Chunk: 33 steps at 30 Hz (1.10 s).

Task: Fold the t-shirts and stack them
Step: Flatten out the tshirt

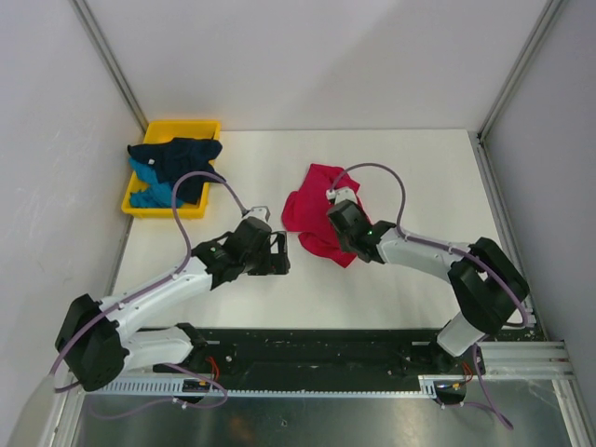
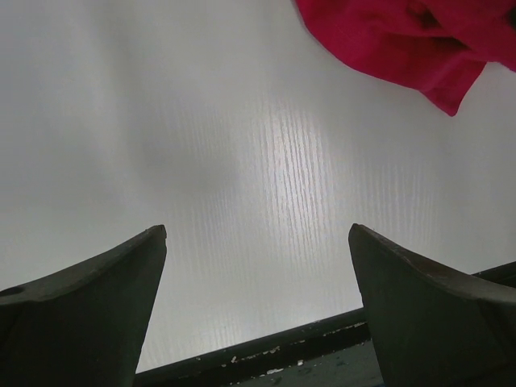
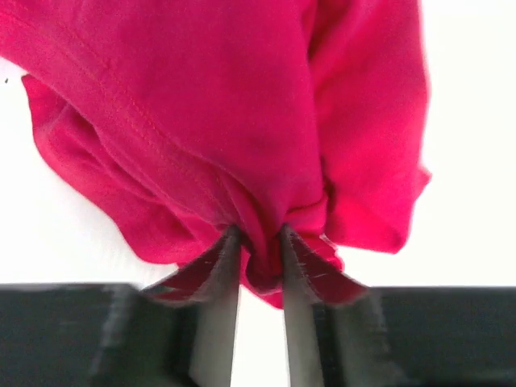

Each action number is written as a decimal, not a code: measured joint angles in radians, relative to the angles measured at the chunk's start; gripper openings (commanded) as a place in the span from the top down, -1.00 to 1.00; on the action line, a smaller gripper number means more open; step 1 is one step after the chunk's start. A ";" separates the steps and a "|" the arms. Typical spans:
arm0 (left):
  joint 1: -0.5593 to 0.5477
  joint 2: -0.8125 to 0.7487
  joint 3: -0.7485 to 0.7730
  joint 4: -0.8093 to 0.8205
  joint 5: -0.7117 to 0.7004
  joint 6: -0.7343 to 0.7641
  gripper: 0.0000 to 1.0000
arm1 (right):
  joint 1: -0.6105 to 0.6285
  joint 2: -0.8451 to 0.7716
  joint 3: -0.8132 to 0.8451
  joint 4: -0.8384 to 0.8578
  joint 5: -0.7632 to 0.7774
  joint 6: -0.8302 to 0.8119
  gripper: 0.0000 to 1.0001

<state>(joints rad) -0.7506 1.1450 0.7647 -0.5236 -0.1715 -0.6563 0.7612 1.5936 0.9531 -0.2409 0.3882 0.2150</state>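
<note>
Right gripper (image 3: 260,242) fingers fill the bottom of the wrist view, clamped on a bunched fold of the crimson-pink t-shirt (image 3: 201,105). That shirt lies crumpled at the centre of the overhead view on the white table (image 1: 419,177). Left gripper (image 2: 258,235) hangs just left of it, jaws wide apart, empty. Navy t-shirt (image 1: 177,154) and teal t-shirt (image 1: 154,194) sit in the yellow tray (image 1: 186,124), upper left. Probably best: lift slowly, have the left take a hem corner, then spread the shirt flat before folding.
</note>
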 measured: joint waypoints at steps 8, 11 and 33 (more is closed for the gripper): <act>0.000 0.106 0.023 0.049 0.029 -0.026 -0.91 | -0.106 -0.028 0.159 -0.133 0.034 0.043 1.00; 0.000 0.183 0.066 0.090 0.048 -0.040 -0.80 | -0.185 -0.108 0.205 -0.204 0.036 0.092 1.00; -0.004 0.708 0.402 0.410 0.245 -0.062 -0.28 | -0.373 -0.242 0.590 -0.515 -0.035 0.209 1.00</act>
<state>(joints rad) -0.7547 1.8530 1.1664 -0.1135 0.0738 -0.7185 0.3882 1.3518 1.5429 -0.7563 0.3527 0.4244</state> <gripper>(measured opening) 0.643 0.042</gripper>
